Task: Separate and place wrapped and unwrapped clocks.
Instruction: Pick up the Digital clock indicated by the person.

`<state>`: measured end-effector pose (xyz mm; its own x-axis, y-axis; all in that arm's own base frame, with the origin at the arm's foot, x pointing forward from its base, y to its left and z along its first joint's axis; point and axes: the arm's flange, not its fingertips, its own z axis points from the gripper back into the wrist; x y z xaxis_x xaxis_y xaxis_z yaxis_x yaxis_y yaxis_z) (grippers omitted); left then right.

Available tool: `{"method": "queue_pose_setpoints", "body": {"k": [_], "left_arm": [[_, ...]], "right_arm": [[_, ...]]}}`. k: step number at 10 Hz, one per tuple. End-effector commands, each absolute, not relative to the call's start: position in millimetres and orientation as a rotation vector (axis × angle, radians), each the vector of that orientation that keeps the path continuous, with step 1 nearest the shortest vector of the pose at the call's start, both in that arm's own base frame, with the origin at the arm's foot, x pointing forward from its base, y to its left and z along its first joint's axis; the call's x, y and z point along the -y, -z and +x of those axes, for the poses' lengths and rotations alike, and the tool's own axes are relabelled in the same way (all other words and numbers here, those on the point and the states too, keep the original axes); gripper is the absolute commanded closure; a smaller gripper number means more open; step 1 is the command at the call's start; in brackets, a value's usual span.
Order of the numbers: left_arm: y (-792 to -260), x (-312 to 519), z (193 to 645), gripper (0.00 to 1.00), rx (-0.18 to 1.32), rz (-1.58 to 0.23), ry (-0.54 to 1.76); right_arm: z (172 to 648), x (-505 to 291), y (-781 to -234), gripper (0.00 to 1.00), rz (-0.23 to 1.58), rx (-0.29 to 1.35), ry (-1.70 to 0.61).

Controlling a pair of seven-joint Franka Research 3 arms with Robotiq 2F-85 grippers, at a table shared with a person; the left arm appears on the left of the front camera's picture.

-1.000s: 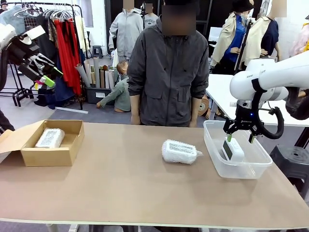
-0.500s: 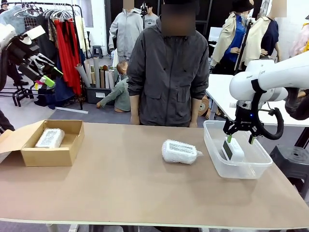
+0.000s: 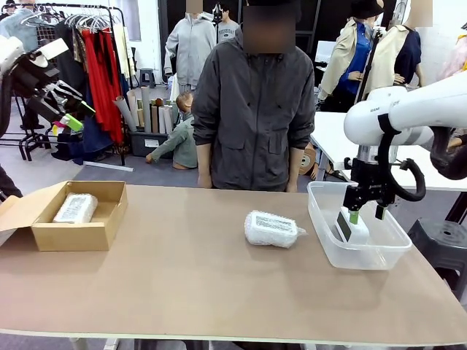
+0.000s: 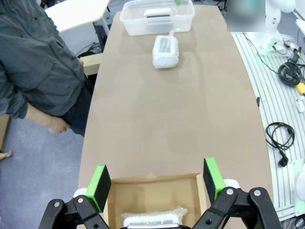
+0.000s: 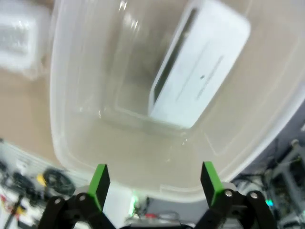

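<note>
We see 1 smooth, rounded white clock (image 5: 198, 90) lying bare in the clear plastic tub (image 5: 62, 119), its print too small to read. 1 crinkly wrapped clock (image 3: 272, 228) sits mid-table; the other wrapped clock (image 3: 75, 208) lies in the cardboard box (image 3: 73, 237). Over the tub the right gripper (image 5: 155, 183), over the box the left gripper (image 4: 157, 183): both spread wide, empty.

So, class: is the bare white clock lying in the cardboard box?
No, the bare white clock sits in the clear tub, far from the box.

Nothing is legible: lettering on the right arm (image 3: 398, 117) and a mark on the white clock (image 5: 200, 71) are too small.
</note>
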<state>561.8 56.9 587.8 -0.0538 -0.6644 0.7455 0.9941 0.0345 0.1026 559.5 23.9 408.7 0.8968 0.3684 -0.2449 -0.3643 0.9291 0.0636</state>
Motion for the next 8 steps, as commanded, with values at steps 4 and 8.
{"method": "queue_pose_setpoints", "body": {"k": [4,8], "left_arm": [[-587.5,-57.5,559.4,0.00,0.754,-0.574,1.491],[-587.5,-57.5,559.4,0.00,0.754,-0.574,1.491]], "right_arm": [[548.2,-20.5,-481.2,0.00,0.286,-0.259,-0.950],[542.7,-26.7,-506.4,0.00,0.510,0.047,-1.304]]}}
